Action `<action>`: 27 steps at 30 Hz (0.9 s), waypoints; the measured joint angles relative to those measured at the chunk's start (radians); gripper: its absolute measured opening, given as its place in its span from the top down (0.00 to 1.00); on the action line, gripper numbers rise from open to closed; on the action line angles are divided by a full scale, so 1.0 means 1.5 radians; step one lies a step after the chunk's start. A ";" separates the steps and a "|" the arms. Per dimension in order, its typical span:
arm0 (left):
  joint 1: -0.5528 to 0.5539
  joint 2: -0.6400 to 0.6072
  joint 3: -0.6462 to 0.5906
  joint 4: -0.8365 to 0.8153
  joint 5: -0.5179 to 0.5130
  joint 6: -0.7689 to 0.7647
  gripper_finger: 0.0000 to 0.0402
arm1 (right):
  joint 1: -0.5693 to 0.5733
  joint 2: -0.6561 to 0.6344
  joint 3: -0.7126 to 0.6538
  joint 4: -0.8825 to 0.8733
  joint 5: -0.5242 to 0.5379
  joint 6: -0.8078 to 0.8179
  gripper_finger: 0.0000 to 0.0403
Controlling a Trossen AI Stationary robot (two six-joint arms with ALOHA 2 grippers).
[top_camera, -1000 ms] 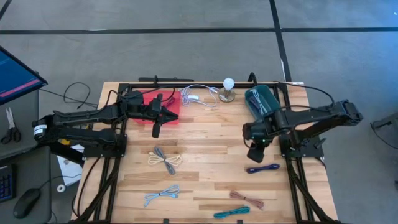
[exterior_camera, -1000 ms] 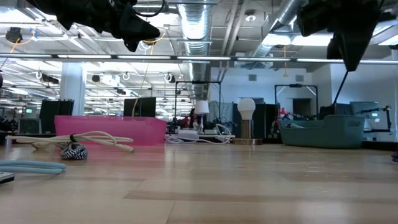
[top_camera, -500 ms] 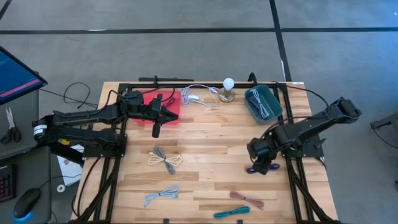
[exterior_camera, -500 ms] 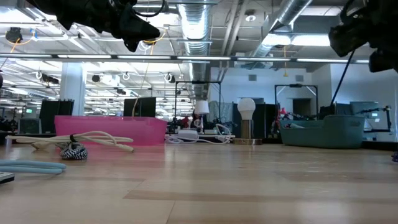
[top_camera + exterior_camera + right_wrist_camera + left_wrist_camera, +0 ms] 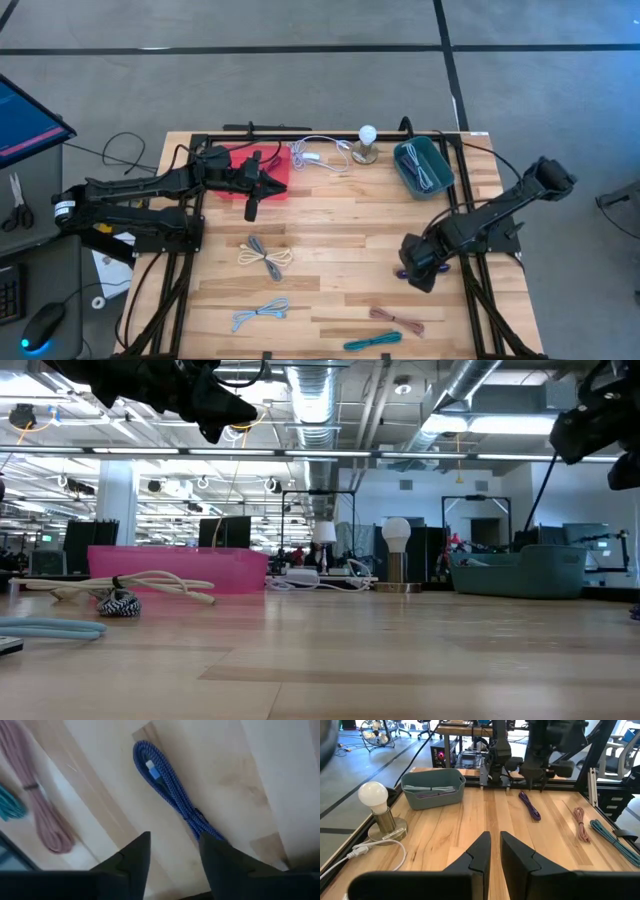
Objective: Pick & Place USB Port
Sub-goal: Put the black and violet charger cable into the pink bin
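A dark blue-purple coiled cable (image 5: 425, 271) lies flat on the wooden table (image 5: 330, 230) at the right. It also shows in the right wrist view (image 5: 172, 790) and the left wrist view (image 5: 530, 805). My right gripper (image 5: 418, 274) is low over it, pointing down and open. In its wrist view (image 5: 172, 852) the two fingers have bare wood between them, and one end of the coil runs under the right-hand one; I cannot tell that they touch it. A teal bin (image 5: 423, 167) holding cables stands at the far right. My left gripper (image 5: 252, 205) hangs shut and empty by the pink bin (image 5: 262, 165).
A bulb on a base (image 5: 367, 142) and a white cord (image 5: 318, 153) sit at the far edge. Other coiled cables lie near: grey-beige (image 5: 265, 257), light blue (image 5: 260, 312), pinkish brown (image 5: 397, 320), teal (image 5: 372, 341). The black frame rail (image 5: 470, 285) runs beside my right gripper.
My right gripper has gone from beside the teal bin toward the table's near edge and down, ending over the blue-purple cable. The cable has stayed where it was.
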State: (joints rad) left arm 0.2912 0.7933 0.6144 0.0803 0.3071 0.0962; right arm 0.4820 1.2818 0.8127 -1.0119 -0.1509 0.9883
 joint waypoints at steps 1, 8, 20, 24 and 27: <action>0.000 0.000 0.000 0.000 0.000 0.000 0.90 | 0.004 0.007 0.000 0.001 0.000 -0.011 0.59; 0.000 0.000 0.000 -0.002 0.000 0.000 0.90 | 0.020 0.085 0.000 0.004 -0.001 -0.085 0.58; 0.000 0.000 0.000 -0.004 0.000 0.000 0.90 | 0.031 0.244 0.004 -0.001 -0.002 -0.125 0.70; 0.000 0.000 -0.001 -0.004 0.000 0.000 0.90 | 0.031 0.273 0.005 0.002 -0.006 -0.145 0.73; 0.000 0.000 -0.009 -0.007 0.000 0.000 0.90 | 0.029 0.282 0.003 0.005 -0.015 -0.159 0.76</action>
State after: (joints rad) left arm 0.2913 0.7935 0.6005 0.0704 0.3069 0.0963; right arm 0.5255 1.7054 0.8169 -1.0050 -0.1735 0.7496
